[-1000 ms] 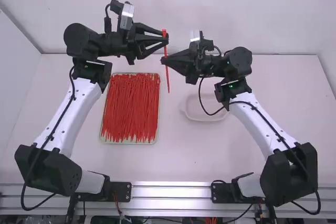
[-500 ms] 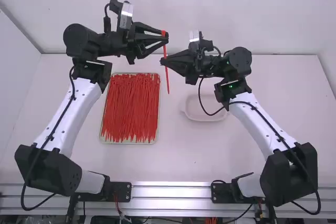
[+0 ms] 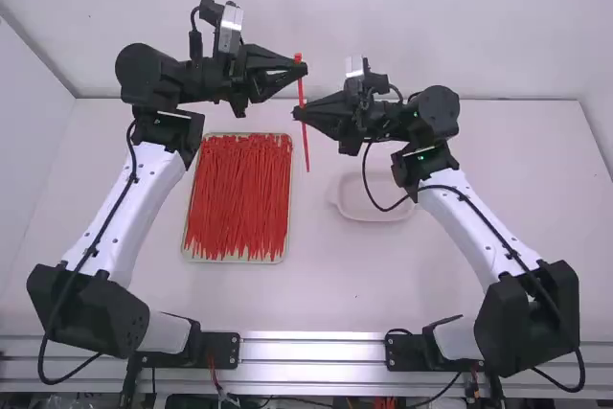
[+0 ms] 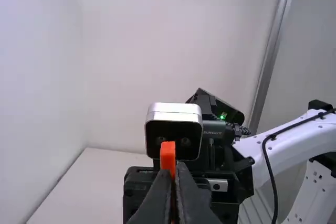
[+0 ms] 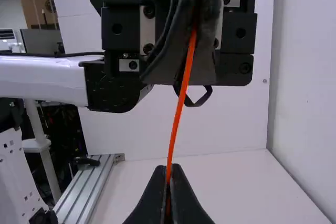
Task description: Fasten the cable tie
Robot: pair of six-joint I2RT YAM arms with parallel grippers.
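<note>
white table [image 3: 536, 170] carries a tray [image 3: 236, 261] heaped with red ties [image 3: 239, 196]; left gripper [image 3: 303, 67] and right gripper [image 3: 298, 113] pinch one cable tie [image 3: 306, 146].

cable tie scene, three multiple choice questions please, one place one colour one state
1. The spare ties lie: A in a tray on the table's left half; B heaped at its right edge; C in a blue box.
2. The held cable tie is: A blue; B red; C white.
3. The left gripper is: A wide open; B shut on the cable tie; C resting on the table.
Answers: 1 A, the red heap fills the tray; 2 B, the strip shows red; 3 B, its fingers pinch the tie.
</note>
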